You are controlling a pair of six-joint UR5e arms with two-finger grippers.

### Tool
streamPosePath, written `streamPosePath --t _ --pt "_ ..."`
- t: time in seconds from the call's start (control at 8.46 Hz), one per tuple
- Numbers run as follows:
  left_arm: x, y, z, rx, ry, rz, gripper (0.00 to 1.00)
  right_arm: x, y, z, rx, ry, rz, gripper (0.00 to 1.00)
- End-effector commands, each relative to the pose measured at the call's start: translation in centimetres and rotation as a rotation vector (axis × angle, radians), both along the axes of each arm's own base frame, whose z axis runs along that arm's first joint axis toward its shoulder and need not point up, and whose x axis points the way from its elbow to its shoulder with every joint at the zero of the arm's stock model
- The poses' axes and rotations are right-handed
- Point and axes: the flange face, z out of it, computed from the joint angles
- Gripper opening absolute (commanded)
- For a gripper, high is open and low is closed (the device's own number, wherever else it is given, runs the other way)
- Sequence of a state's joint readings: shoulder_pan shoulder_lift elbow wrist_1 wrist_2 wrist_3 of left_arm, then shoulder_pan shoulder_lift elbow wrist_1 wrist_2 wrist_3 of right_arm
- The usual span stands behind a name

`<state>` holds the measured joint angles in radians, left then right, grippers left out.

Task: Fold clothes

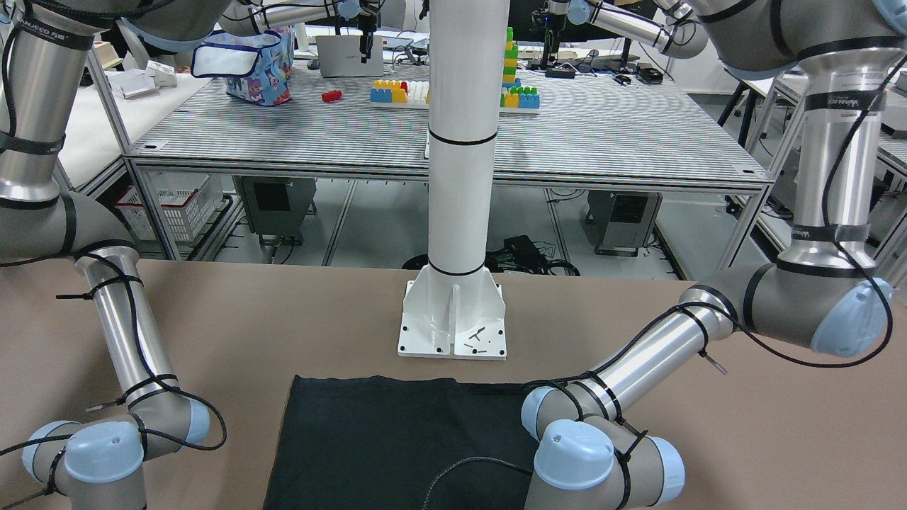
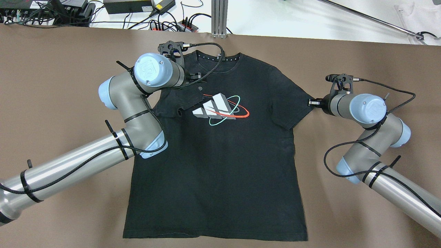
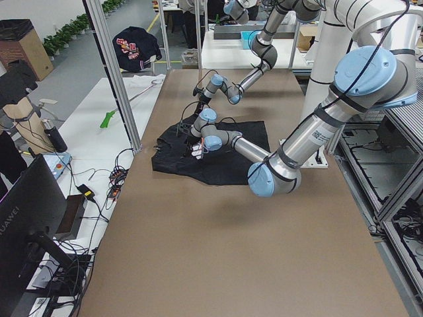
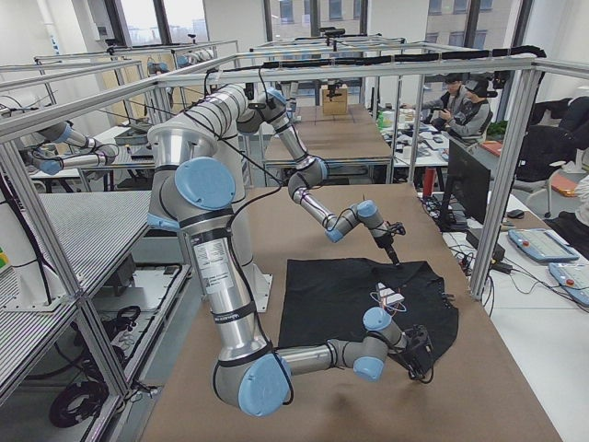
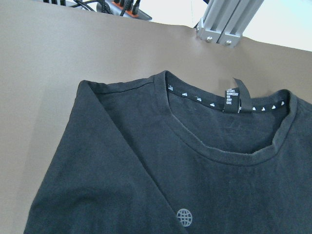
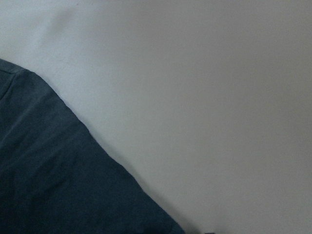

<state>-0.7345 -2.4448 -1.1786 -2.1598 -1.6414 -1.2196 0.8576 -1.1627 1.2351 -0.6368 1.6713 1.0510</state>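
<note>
Black T-shirt [image 2: 220,155], left gripper [image 2: 192,81] above it, right gripper [image 2: 313,102] beside sleeve [image 2: 293,103], jaws hidden

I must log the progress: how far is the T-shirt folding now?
Done: one sleeve of the T-shirt lies folded over the chest, under the left arm. In hand: the right gripper sits at the other sleeve's edge; grip unclear. Left: that sleeve and the body, flat.

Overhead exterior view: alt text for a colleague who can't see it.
A black T-shirt lies logo-up on the brown table, one sleeve folded onto its chest beneath the left arm. The right gripper sits at the other sleeve's edge.
</note>
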Motion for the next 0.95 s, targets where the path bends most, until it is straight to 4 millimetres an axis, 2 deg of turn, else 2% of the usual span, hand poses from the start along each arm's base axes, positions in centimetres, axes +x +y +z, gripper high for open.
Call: streamPosePath --t 0.0,0.24,0.35,0.59,0.71,0.83 --pt "0.0 0.0 -0.1 0.001 0.001 0.000 1.00 0.2 0.1 -0.6 0.014 -0.002 -0.004 0.00" --pt "0.0 0.0 0.0 -0.001 0.000 0.001 1.00 0.3 0.0 -2.4 0.017 -0.014 0.000 0.00" --pt "-0.1 -0.1 0.0 0.002 -0.001 0.004 1.00 0.1 -0.2 -5.0 0.008 -0.013 0.003 0.00" --pt "-0.5 -0.3 0.2 0.028 -0.019 0.019 1.00 -1.3 -1.7 -12.5 -0.059 -0.015 0.033 0.00" --pt "-0.5 -0.3 0.9 0.025 -0.027 0.021 1.00 -2.0 -2.3 -14.8 -0.101 -0.060 0.073 0.00" --pt "-0.5 -0.3 1.0 0.026 -0.029 0.020 1.00 -2.9 -2.1 -15.4 -0.110 -0.064 0.069 0.00"
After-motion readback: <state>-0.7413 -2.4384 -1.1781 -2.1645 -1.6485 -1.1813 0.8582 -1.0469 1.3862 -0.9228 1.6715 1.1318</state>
